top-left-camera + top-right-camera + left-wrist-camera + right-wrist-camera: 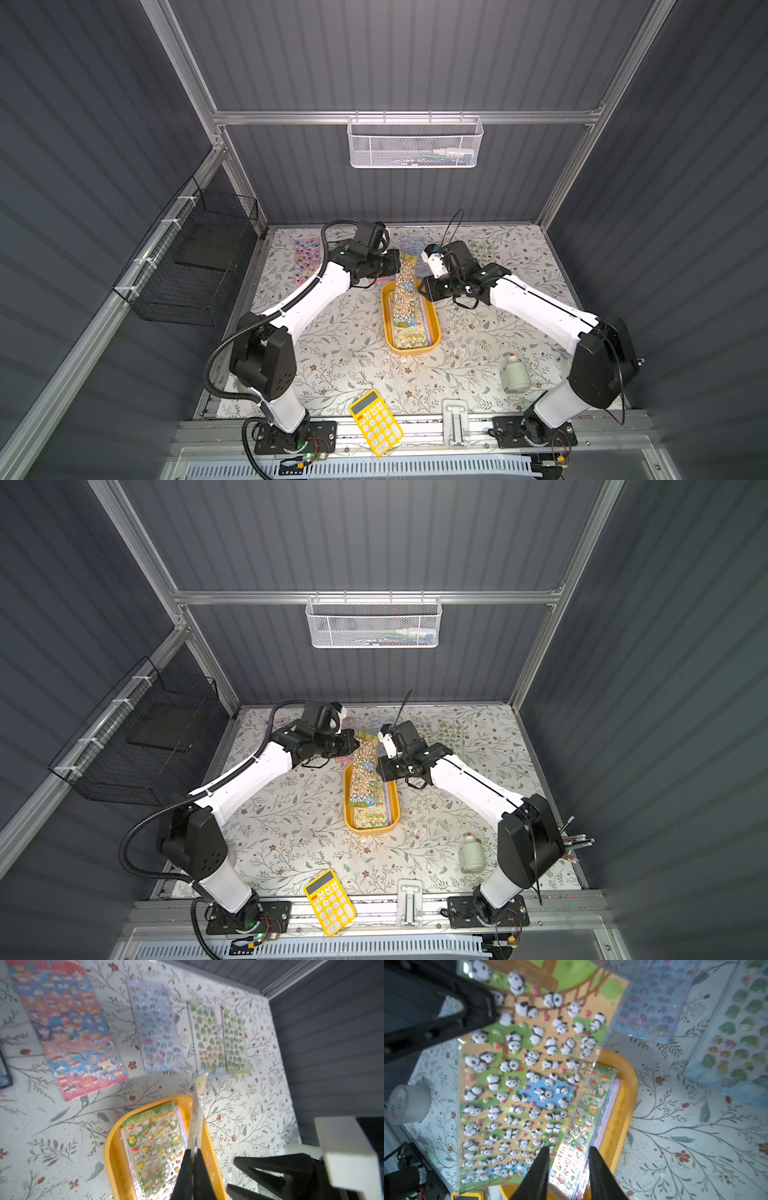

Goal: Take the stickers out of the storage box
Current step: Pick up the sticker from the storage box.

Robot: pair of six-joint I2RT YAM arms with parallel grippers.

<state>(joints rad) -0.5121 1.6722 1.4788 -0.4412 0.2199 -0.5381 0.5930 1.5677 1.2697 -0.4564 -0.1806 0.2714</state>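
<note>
The panda sheet (pixel 519 1084), a thin, glossy rectangle of raised black-and-white panda stickers printed on brown, green and blue, hangs steeply tilted over the far end of the storage box (pixel 386 328), a shallow mustard-yellow plastic tray with rounded corners near the middle of the desk. The sheet's upper end is raised and its lower end reaches down to the stack in the box. The left gripper (pixel 193 1151) is closed tight on one edge of the sheet, seen edge-on in the left wrist view. The right gripper (pixel 569 1148) stands partly open just beside the sheet's lower edge and clasps nothing.

Step in hand, as judged: lifting one sheet out of the box.

The next move calls for carrying the sheet clear of the rim and laying it flat on bare desk without dragging up the film-wrapped green animal sheet (pixel 153 1147) that tops the remaining stack.

At least five sheets lie flat along the desk's far edge:
- two pink-and-blue sheets (pixel 68 1028)
- a pale blue sheet (pixel 155 1026)
- two green leaf sheets (pixel 207 1041)

A yellow calculator (pixel 376 422) sits at the near edge, well apart from the box.
</note>
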